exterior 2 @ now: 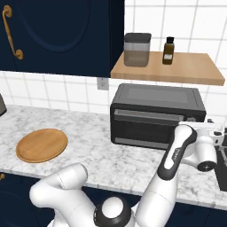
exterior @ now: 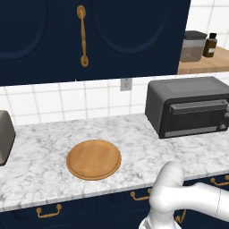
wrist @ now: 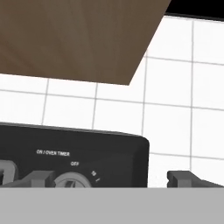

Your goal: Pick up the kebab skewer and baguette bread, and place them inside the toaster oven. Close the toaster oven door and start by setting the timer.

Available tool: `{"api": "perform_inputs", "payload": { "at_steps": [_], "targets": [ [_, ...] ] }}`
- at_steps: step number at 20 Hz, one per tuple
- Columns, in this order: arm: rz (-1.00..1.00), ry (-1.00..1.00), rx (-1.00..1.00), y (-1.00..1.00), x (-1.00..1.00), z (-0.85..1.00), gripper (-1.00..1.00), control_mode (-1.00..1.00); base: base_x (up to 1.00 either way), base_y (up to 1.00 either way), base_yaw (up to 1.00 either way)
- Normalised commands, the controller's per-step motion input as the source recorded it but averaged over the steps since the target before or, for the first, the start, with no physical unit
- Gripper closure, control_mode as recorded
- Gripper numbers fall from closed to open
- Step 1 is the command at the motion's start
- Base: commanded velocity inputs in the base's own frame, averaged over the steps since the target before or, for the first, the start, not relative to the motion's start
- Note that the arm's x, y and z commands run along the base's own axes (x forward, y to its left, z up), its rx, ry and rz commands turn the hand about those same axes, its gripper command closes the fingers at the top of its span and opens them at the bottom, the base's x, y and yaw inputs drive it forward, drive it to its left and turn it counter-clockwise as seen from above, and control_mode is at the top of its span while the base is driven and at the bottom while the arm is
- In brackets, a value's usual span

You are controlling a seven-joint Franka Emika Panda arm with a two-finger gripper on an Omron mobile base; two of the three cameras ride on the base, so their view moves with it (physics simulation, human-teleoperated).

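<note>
Step in hand: the door is up, so I judge that setting the timer is what remains for you.
Round wooden plate (exterior: 93, 159): it lies on the left part of the surface, well apart from the oven; leave it alone.
Boxy dark grey toaster oven (exterior: 188, 107): it stands at the right of the surface, against the tiled wall.
Dark glass toaster oven door (exterior: 197, 117): it is shut against the frame; I cannot see through the glass, so I only suppose that the skewer and the bread are inside.
Round grey timer knob (wrist: 72, 180): it sits at the right end of the oven front, under the print "ON / OVEN TIMER", with "OFF" just above it.
Pincer (wrist: 111, 178): it is released, jaws wide, grasping nothing, just before the knob. The knob sits nearer the left tip, so centre the pincer on it first, move in straight, clench gently, then roll the wrist away from "OFF".
Risk: if you clench off-centre, one tip may slip off the knob.
Surface: white marble with grey veins (exterior: 40, 152); a light grey toaster (exterior: 5, 136) stands at its far left.
Room: navy cabinets with brass handles (exterior: 82, 36), white wall tiles, and a wooden shelf (exterior 2: 177, 68) above the oven, with a grey-lidded jar (exterior 2: 137, 49) and a small dark bottle (exterior 2: 168, 50).
</note>
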Motion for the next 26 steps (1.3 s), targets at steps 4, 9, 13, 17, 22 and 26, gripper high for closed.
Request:
{"api": "perform_inputs", "payload": {
  "at_steps": [4,9,13,17,22,26],
  "targets": [
    [-0.02,0.0,0.0,-0.22,0.0,-0.25,-1.0,-1.0,0.0,0.0,0.0],
    [-0.04,0.0,0.0,-0.14,0.0,-0.26,1.0,-1.0,0.0,0.0,0.0],
    [-0.06,0.0,0.0,-0.04,0.0,-0.28,1.0,-1.0,0.0,0.0,0.0],
    [-0.07,0.0,0.0,0.0,0.0,-0.24,1.0,-1.0,0.0,0.0,0.0],
    [-0.05,0.0,0.0,0.0,0.0,-0.19,1.0,-1.0,0.0,0.0,0.0],
    [-0.02,0.0,0.0,0.0,-0.01,-0.12,1.0,-1.0,0.0,0.0,0.0]
  ]
}}
